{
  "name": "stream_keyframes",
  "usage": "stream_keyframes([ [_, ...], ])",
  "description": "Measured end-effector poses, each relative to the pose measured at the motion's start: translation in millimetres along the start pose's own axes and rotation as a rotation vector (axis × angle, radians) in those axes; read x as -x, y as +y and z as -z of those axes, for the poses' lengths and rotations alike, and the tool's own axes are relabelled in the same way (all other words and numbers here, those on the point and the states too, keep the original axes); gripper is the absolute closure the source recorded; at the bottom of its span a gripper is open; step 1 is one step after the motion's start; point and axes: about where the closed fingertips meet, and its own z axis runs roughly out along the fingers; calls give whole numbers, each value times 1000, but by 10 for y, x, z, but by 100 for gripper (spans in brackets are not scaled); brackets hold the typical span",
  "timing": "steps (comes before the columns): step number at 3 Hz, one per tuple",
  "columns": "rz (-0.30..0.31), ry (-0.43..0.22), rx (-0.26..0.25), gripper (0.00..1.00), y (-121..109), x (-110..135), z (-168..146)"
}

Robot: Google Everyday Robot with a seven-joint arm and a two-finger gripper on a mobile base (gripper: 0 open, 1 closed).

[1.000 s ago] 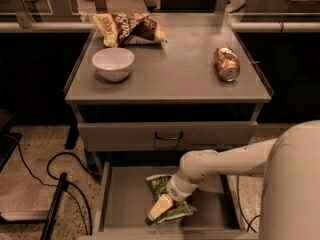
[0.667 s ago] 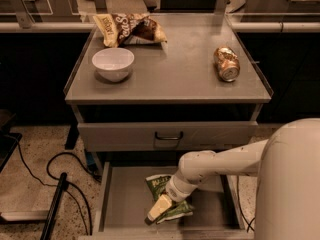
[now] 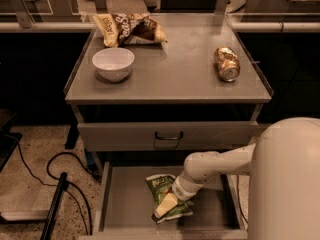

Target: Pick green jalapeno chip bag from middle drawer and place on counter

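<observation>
- The white bowl (image 3: pixel 113 63) stood near the front-left corner of the bench (image 3: pixel 175 71), and the brown-and-cream chip bag (image 3: pixel 129 29) lay at the back-left corner. A set-down aimed that way could knock either one.
- The middle drawer (image 3: pixel 125 206) stood open below the bench's front edge. The green jalapeno chip bag (image 3: pixel 160 185) lay flat on its floor, about mid-width.
- The hand (image 3: pixel 164 207) rested on the bag's near end. Whether it was spread or pinching the bag could not be told. On glossy, crinkly film a shallow hold would likely slip during the lift.
- The closed drawer front (image 3: pixel 168 135) sat above and behind the bag. A careless rise might catch the arm (image 3: pixel 215 164) or the bag against it.
- The gold can (image 3: pixel 226 63) lay on its side near the bench's right edge and could roll if bumped.
</observation>
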Motion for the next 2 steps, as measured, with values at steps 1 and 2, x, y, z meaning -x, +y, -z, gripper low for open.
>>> stream_keyframes([
  [1, -5, 8, -1, 0, -39, -11, -53],
  [2, 10, 29, 18, 0, 19, -38, -195],
])
